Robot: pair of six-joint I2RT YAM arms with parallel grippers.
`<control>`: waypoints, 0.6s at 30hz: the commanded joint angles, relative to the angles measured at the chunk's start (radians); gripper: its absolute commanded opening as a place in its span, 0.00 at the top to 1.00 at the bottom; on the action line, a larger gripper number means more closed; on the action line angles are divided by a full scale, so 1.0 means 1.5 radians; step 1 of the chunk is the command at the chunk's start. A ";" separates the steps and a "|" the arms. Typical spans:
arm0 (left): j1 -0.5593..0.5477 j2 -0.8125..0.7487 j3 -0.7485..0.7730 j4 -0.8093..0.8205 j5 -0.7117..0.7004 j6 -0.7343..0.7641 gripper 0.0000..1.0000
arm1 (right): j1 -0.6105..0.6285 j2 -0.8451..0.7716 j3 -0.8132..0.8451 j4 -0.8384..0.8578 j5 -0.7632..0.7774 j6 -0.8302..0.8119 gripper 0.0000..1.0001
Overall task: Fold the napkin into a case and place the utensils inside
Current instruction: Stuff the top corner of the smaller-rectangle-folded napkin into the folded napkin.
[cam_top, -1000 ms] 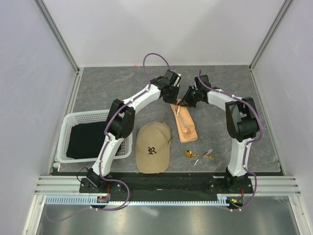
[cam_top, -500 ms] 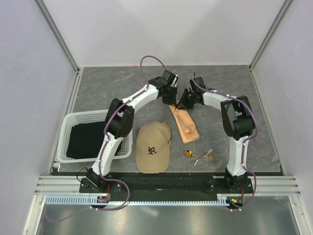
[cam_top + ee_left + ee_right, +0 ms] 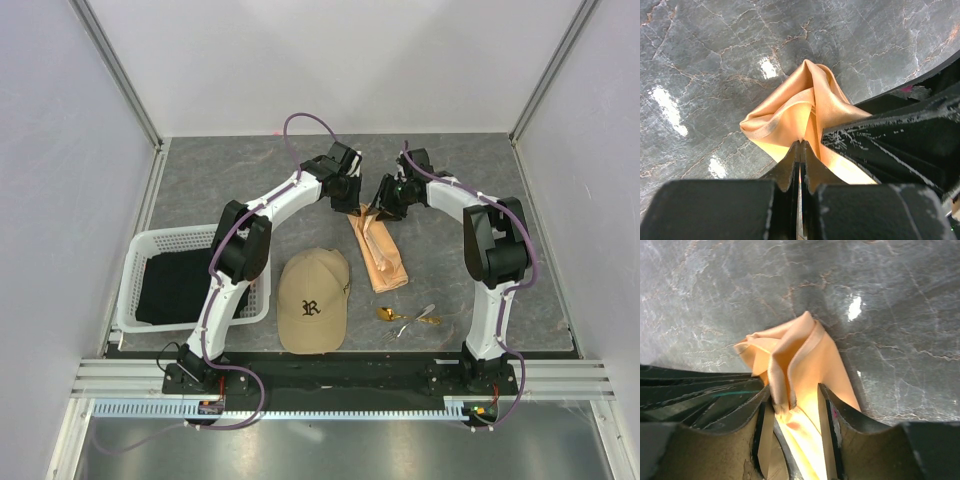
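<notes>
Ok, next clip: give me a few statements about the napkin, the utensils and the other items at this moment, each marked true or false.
1. The left end effector is shut on the napkin. True.
2. The utensils are already inside the napkin. False: they lie bare on the table, just beyond the napkin's near end.
3. The cap sits between the basket and the utensils. True.
4. The basket holds nothing. False: a black cloth lies in it.
5. The napkin is spread out as a flat square. False: it is folded into a narrow strip, with its far end bunched up.
</notes>
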 commanded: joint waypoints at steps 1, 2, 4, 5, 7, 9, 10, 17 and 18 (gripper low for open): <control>-0.001 -0.037 0.002 0.023 0.018 -0.016 0.98 | 0.004 -0.030 0.042 -0.007 -0.018 -0.018 0.52; -0.001 -0.036 0.003 0.021 0.020 -0.016 0.98 | 0.004 -0.029 0.047 -0.007 -0.020 -0.020 0.53; -0.001 -0.036 0.002 0.021 0.019 -0.016 0.98 | 0.004 -0.031 0.056 -0.007 -0.016 -0.019 0.52; -0.001 -0.035 0.002 0.021 0.020 -0.016 0.98 | 0.003 -0.031 0.059 -0.010 -0.014 -0.019 0.53; -0.001 -0.035 0.001 0.022 0.020 -0.015 0.98 | 0.004 -0.031 0.065 -0.013 -0.009 -0.020 0.53; -0.001 -0.035 0.001 0.021 0.021 -0.014 0.98 | 0.002 -0.028 0.066 -0.016 -0.007 -0.020 0.54; 0.000 -0.035 0.001 0.020 0.020 -0.016 0.98 | 0.003 -0.026 0.066 -0.016 -0.008 -0.019 0.54; 0.000 -0.039 0.002 0.022 0.020 -0.017 0.98 | 0.005 -0.013 0.061 -0.015 -0.021 -0.013 0.84; 0.000 -0.038 0.003 0.022 0.020 -0.018 0.98 | 0.007 -0.014 0.053 -0.013 -0.024 -0.013 0.87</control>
